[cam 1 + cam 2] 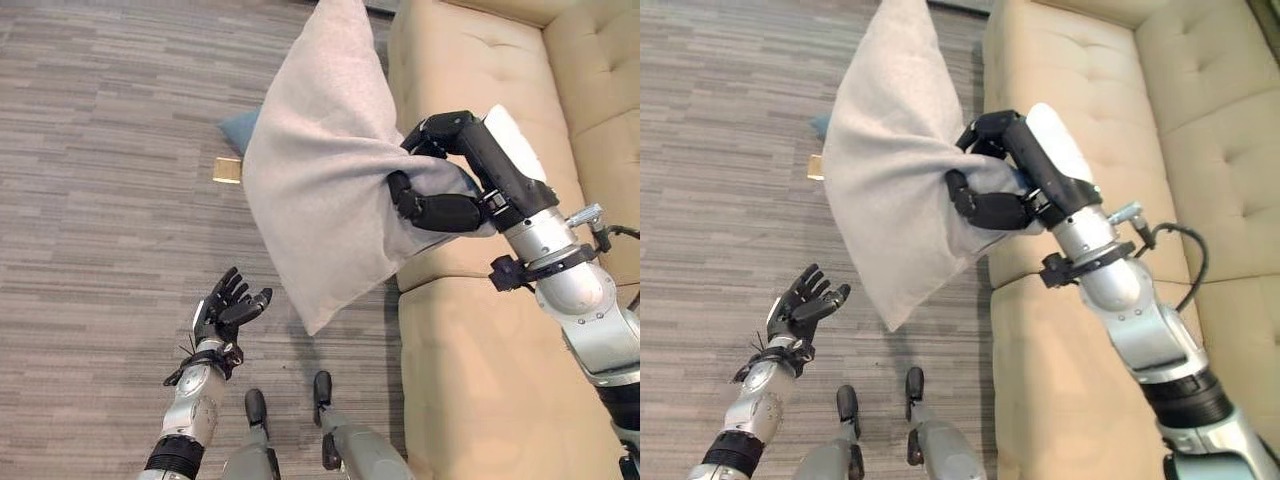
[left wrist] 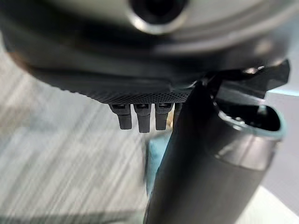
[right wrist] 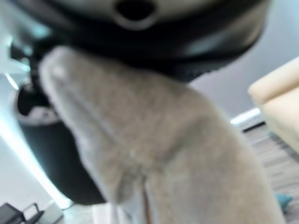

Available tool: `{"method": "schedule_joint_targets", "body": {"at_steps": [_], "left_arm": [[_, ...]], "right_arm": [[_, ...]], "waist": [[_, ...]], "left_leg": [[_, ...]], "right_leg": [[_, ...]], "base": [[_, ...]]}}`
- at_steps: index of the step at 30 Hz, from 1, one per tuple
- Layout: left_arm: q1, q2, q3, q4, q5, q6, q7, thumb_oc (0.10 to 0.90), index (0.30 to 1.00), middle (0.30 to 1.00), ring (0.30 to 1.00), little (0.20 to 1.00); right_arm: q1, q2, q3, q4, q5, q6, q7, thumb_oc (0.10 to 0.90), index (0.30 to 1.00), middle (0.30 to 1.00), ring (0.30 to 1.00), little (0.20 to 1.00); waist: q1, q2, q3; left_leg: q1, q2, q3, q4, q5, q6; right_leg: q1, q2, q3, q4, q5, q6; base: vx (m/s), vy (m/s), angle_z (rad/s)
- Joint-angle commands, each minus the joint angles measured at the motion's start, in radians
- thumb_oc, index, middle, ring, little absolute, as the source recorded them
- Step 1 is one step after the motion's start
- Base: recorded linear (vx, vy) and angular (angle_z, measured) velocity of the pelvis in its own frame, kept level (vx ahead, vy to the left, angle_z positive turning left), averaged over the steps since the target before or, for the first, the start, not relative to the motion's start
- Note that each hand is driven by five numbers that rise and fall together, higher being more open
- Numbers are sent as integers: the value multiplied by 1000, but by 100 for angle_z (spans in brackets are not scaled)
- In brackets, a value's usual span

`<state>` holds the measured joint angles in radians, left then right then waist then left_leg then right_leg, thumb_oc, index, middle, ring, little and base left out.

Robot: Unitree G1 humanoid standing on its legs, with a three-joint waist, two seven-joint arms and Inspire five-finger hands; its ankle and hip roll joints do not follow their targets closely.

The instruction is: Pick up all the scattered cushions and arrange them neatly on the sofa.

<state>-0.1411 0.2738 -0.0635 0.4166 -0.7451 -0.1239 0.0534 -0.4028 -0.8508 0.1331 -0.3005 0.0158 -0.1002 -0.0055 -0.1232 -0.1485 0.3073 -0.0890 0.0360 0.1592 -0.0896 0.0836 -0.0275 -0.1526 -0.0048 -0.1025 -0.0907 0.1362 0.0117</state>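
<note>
Right hand (image 1: pixel 440 190) clamps a bunched fold of the grey cushion (image 1: pixel 320 170), holding it in the air over the front edge of the beige sofa (image 1: pixel 480 370). Left hand (image 1: pixel 228 308) hangs low over the wood-grain floor (image 1: pixel 100 150), fingers spread. A blue cushion (image 1: pixel 240 128) peeks from behind the grey one, a small tan square (image 1: pixel 227 170) just beside it.

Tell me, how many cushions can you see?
2. A big grey cushion hangs from the right hand beside the sofa. A blue cushion lies on the floor, mostly hidden behind it. More could be hidden.
</note>
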Motion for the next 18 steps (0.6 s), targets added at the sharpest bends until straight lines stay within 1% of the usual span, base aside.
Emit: {"method": "schedule_joint_targets", "body": {"at_steps": [1,4,8,9,10,11,14,18], "left_arm": [[35,-8,-81,-10,-46,-67,-77,800,900,900,900,900],[6,-34,-147,-45,-102,-49,-121,800,900,900,900,900],[-18,-67,-194,-48,-159,-35,-139,800,900,900,900,900],[-27,-83,-212,-50,-185,-31,-144,706,759,759,759,759],[-30,-89,-221,-52,-198,-31,-146,571,556,556,556,556],[-41,-102,-239,-64,-223,-28,-152,400,300,300,300,300],[-41,-119,-262,-83,-240,-23,-165,400,300,300,300,300],[-32,-117,-265,-105,-243,-23,-178,400,300,300,300,300]], "right_arm": [[-58,102,-68,-47,146,-181,-81,400,300,300,300,300],[-79,139,-51,-65,151,-186,-76,400,300,300,300,300],[-91,168,-39,-83,140,-184,-80,400,300,300,300,300],[-95,181,-33,-90,137,-184,-82,400,300,300,300,300],[-98,189,-30,-89,132,-184,-84,400,300,300,300,300],[-101,197,-23,-87,121,-182,-90,400,300,300,300,300],[-93,222,-24,-83,94,-179,-93,400,300,300,300,300],[-74,237,-40,-82,80,-179,-89,400,300,300,300,300]], "waist": [[-12,-5,-364],[-27,4,-377],[-41,8,-384],[-45,10,-386],[-47,11,-387],[-49,13,-388],[-50,20,-391],[-46,26,-394]], "left_leg": [[47,-25,16,2,-138,-8],[51,-25,22,2,-140,-7],[48,-24,24,2,-138,-6],[48,-23,26,2,-137,-6],[48,-23,25,2,-137,-5],[47,-23,25,2,-136,-5],[47,-23,23,2,-136,-2],[47,-22,23,2,-135,-2]], "right_leg": [[37,-29,32,3,-68,124],[39,-28,38,3,-68,123],[35,-27,40,4,-64,123],[33,-27,42,5,-63,123],[33,-26,43,5,-63,122],[32,-26,45,5,-63,121],[32,-25,46,5,-63,119],[35,-25,46,3,-64,118]], "base": [[22,20,-8],[32,20,-11],[5,1,-5],[0,0,0],[0,0,0],[0,0,0],[3,-3,-4],[1,-13,-11]]}}
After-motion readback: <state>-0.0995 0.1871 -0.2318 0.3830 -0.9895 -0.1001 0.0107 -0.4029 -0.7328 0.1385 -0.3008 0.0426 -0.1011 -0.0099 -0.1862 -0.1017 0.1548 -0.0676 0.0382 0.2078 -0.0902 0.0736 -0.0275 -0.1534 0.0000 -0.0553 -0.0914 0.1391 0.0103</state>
